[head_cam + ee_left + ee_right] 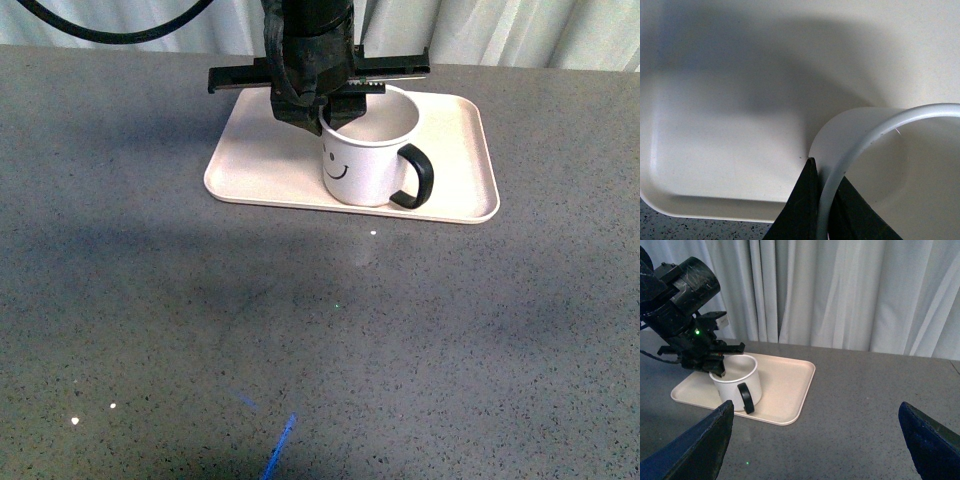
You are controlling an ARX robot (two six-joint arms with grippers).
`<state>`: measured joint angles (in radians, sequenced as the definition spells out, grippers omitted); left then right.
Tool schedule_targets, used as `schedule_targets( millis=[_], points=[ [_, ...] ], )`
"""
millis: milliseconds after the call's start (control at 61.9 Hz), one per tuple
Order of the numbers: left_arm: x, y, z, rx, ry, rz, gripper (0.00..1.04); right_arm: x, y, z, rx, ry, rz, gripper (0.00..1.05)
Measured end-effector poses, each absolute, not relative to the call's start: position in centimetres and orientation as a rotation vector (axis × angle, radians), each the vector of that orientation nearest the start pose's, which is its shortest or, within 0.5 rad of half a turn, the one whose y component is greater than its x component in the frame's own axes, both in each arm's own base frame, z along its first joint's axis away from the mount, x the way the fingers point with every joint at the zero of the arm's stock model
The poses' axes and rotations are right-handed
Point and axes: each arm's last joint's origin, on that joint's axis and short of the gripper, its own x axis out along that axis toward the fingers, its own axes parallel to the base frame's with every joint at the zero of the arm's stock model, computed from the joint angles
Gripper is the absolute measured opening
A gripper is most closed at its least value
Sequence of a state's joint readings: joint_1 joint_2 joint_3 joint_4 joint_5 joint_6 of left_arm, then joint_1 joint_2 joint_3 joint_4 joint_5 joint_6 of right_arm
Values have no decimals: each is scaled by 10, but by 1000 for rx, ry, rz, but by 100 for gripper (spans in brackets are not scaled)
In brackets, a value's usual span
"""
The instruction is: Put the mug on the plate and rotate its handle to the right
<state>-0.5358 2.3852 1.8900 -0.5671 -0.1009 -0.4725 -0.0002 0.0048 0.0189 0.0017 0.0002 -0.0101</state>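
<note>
Left jaws tight on mug rim, upright on plate (handle rightward); right jaws apart

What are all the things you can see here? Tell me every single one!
mug: one, white with a black smiley face, standing on the plate
handle: one, black, on the mug's side, pointing right in the front view
plate: one, pale pink, on the far part of the table
table: one, speckled grey, under everything
curtain: one, white, behind the table
cable: one, black, above the table's far left
left gripper: one, black, jaws pinching the mug's rim
right gripper: one, dark blue, jaws wide apart, holding nothing, away from the plate
</note>
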Motion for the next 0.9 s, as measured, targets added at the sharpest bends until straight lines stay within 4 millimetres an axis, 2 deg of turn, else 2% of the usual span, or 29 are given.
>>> schedule_targets(
  millis=[97,194,307,339,404,468,501,517,533,597,614,646,759,904],
  points=[
    [434,-254,137,-89,1076,-146,17,97,0,170,-10,-16,0,96],
    [435,-256,138,-101,1058,-171,40,97,0,170,-10,-16,0,96],
    [432,-254,143,-115,1033,-190,58,97,0,170,-10,-16,0,96],
    [429,-252,150,-132,1015,-209,67,97,0,170,-10,-16,0,96],
    [424,-247,161,-150,981,-225,76,97,0,170,-10,-16,0,96],
    [414,-236,187,-192,890,-258,93,97,0,170,-10,-16,0,96],
    [408,-228,201,-208,836,-272,97,97,0,170,-10,-16,0,96],
    [403,-222,211,-198,753,-266,95,97,0,170,-10,-16,0,96],
    [402,-220,213,-200,727,-254,94,97,0,170,-10,-16,0,96],
    [391,-201,226,-124,418,-139,83,97,0,170,-10,-16,0,96],
    [383,-189,230,-104,288,-87,78,97,0,170,-10,-16,0,96],
    [369,-169,233,-90,140,-40,70,97,0,170,-10,-16,-1,96],
    [332,-122,223,-71,-21,-1,50,97,0,170,-10,-16,0,96],
    [291,-85,199,-27,-2,-3,25,97,0,170,-10,-16,0,96]
  ],
)
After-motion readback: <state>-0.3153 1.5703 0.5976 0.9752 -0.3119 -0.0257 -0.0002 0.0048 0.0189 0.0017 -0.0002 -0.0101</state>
